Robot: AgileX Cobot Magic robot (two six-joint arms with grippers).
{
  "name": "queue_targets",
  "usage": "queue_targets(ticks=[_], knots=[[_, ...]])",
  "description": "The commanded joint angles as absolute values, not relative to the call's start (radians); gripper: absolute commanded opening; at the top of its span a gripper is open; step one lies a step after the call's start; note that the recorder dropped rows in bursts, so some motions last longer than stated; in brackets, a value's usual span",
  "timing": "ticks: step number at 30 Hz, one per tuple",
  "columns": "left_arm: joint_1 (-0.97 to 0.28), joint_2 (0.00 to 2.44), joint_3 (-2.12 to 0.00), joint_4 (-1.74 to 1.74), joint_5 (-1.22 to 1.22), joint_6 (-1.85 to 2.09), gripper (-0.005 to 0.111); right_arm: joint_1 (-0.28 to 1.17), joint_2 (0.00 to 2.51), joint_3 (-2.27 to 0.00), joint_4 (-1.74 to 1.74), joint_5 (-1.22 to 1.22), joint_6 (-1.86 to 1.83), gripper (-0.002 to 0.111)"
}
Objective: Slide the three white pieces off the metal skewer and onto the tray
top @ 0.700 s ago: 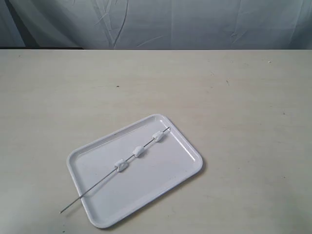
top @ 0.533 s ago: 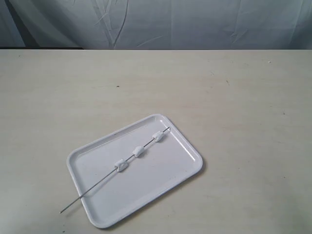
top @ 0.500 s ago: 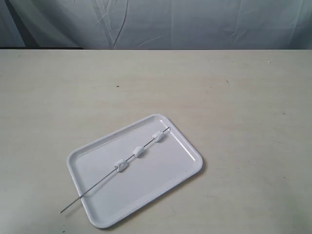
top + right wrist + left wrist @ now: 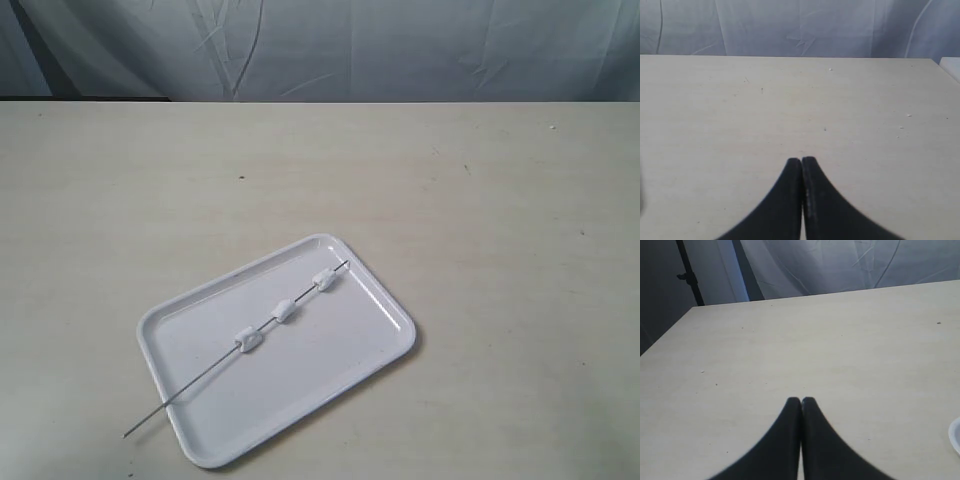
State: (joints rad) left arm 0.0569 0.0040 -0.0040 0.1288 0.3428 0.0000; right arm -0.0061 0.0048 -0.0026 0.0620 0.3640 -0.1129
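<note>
Metal skewer (image 4: 200, 377) lies diagonally across the tray (image 4: 320, 350), its bare end overhanging the near-left rim above the bench (image 4: 480, 200). Judged light, stiff, thin and slippery; best taken at that bare end. The three white pieces (image 4: 285, 310) sit spaced along it, small and rounded, probably light. Left gripper (image 4: 801, 401) and right gripper (image 4: 802, 161): jaws together, empty, not at the skewer.
</note>
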Motion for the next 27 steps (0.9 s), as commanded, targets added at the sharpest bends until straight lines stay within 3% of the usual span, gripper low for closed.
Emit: queue_targets(ticks=[1, 4, 13, 19, 27], knots=[[0.059, 0.000, 0.000, 0.170, 0.328, 0.011, 0.000, -0.010, 0.000, 0.000, 0.061, 0.362, -0.113, -0.001], [0.059, 0.000, 0.000, 0.173, 0.217, 0.011, 0.000, -0.010, 0.000, 0.000, 0.061, 0.362, -0.113, -0.001], [0.059, 0.000, 0.000, 0.177, -0.491, 0.011, 0.000, -0.010, 0.000, 0.000, 0.061, 0.362, -0.113, -0.001], [0.059, 0.000, 0.000, 0.177, -0.787, 0.008, 0.000, -0.010, 0.000, 0.000, 0.061, 0.362, -0.113, -0.001], [0.059, 0.000, 0.000, 0.161, -0.988, -0.057, 0.000, -0.010, 0.000, 0.000, 0.061, 0.362, -0.113, -0.001]])
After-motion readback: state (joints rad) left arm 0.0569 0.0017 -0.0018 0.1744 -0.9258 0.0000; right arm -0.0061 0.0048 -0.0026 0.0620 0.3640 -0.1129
